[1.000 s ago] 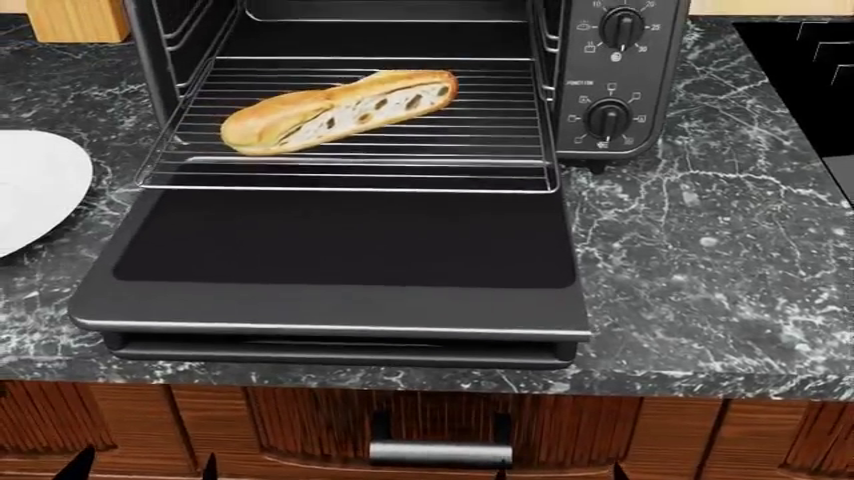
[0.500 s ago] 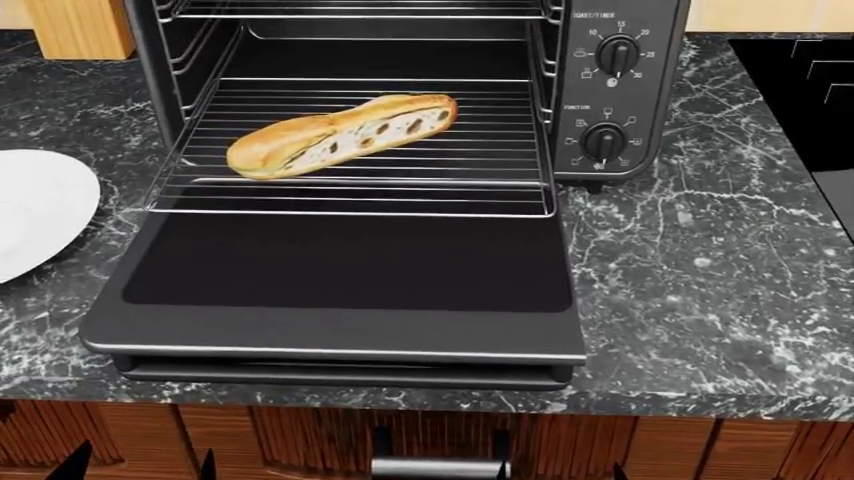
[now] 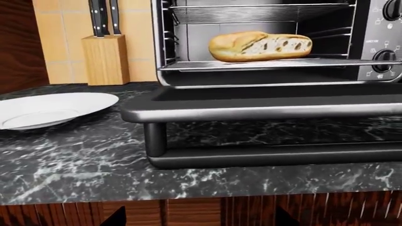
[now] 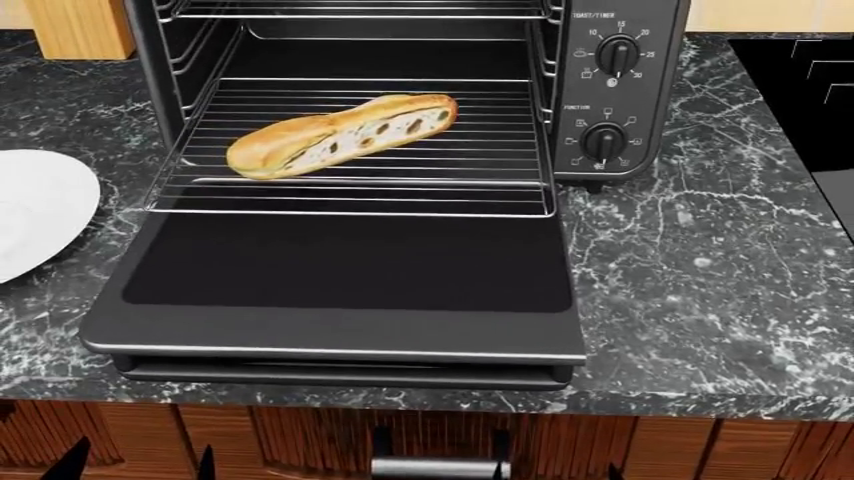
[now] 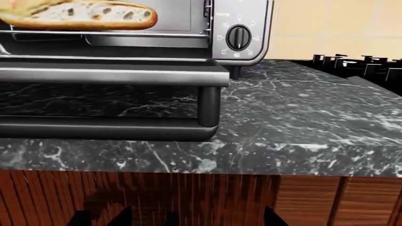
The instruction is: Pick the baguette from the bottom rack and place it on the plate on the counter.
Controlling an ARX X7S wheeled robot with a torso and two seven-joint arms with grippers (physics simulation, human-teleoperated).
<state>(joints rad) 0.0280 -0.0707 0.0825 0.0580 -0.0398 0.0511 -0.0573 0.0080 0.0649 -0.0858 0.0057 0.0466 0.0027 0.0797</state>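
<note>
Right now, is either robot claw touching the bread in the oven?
Apart. Head view shows the baguette alone on the bottom rack; only dark fingertips sit at the frame's bottom edge.

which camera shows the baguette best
The head view: the whole baguette lies unobstructed on the bottom rack, its cut face up. The left wrist view shows it whole but side-on and low. The right wrist view catches only part of it, cut off at the frame's edge.
</note>
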